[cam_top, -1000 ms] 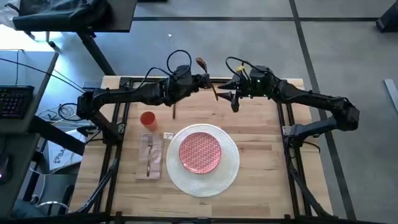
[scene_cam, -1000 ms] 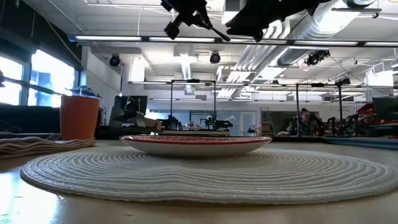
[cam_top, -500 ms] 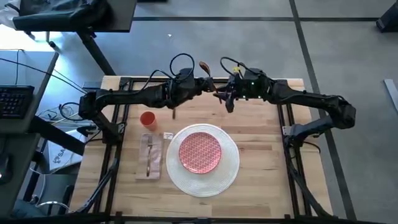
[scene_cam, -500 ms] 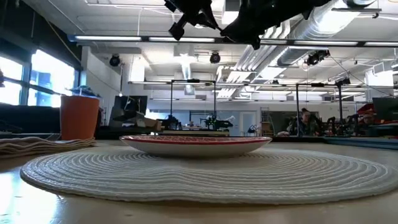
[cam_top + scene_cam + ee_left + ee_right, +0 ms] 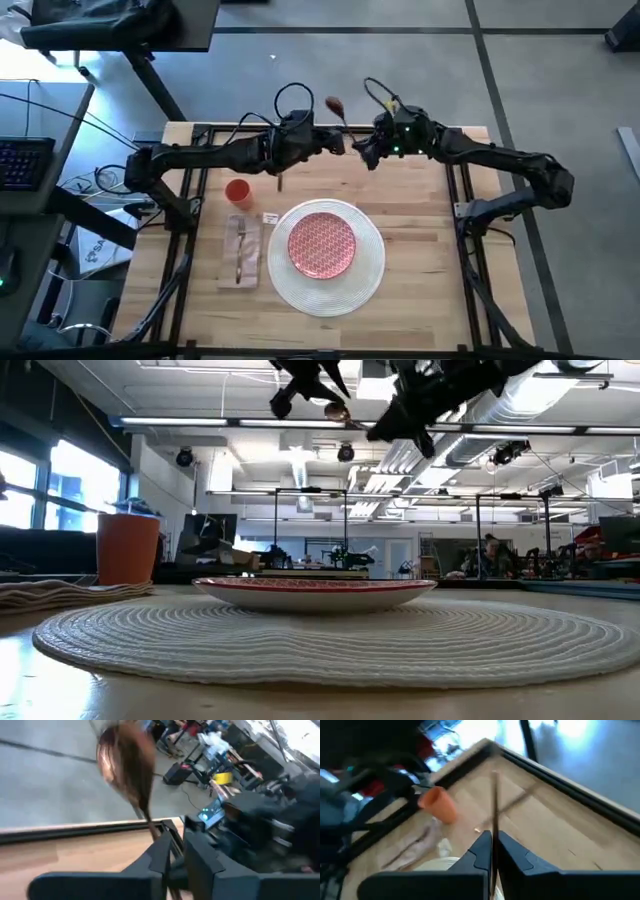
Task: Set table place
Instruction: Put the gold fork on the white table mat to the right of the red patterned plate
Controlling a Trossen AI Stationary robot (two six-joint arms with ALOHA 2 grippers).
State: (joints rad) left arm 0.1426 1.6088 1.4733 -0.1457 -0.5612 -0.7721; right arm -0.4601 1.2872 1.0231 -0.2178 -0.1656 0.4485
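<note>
Placemat (image 5: 326,256) is lying nearest on the wood surface (image 5: 420,240), carrying the red-patterned plate (image 5: 321,244); napkin (image 5: 240,250) with fork (image 5: 240,248) and orange cup (image 5: 237,191) are sitting beside it. Farther back, the left gripper (image 5: 338,141) has let go of a spoon (image 5: 127,767), and the right gripper's (image 5: 362,150) fingers are pinching its thin gold handle (image 5: 494,805).

Plate (image 5: 322,245) on placemat (image 5: 372,270); napkin (image 5: 241,252) just left, fork (image 5: 240,250) on it; cup (image 5: 237,192) behind napkin.
</note>
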